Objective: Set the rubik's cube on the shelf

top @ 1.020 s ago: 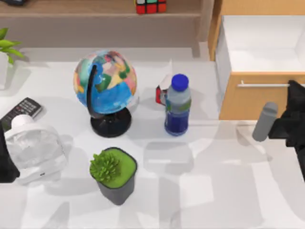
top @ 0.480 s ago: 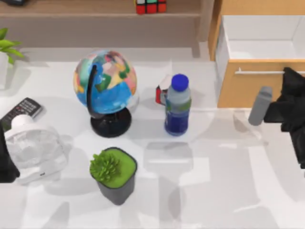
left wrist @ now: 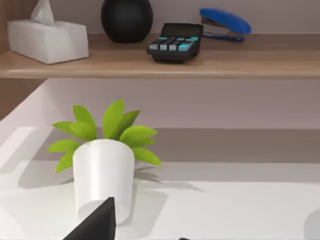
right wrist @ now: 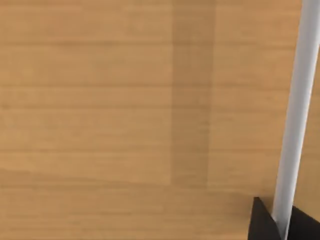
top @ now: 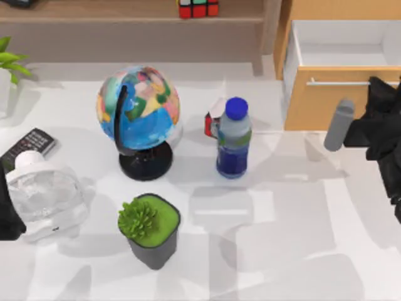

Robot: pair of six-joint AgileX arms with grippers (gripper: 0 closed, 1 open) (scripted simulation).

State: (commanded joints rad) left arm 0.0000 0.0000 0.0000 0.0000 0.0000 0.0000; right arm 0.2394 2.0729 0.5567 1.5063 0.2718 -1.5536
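Since the earlier frames the drawer (top: 341, 97) has been pushed further in, its open well showing narrower, and the right gripper (top: 391, 100) has travelled with it toward the shelf (top: 94, 11). Cube (top: 198, 8): recorded already resting on the shelf, behind and to the right of the globe (top: 138, 108); the placing step is judged done. Right gripper: seen pressed against the drawer front, to the right of the bottle (top: 234, 138), with the silver handle bar (right wrist: 295, 115) lying between its black fingertips in the wrist view, so the fingers are taken as narrowed about that bar. Step in hand is judged to be the closing of the drawer; the next move would call for a straight push until the front meets the cabinet, then release of the bar. Left arm: parked at the table's left edge beside the white fan (top: 44, 194); whether its fingers are spread cannot be told. Also listed near the globe: green potted plant (top: 149, 227), remote (top: 28, 147), red-and-white box (top: 213, 119) behind the bottle.
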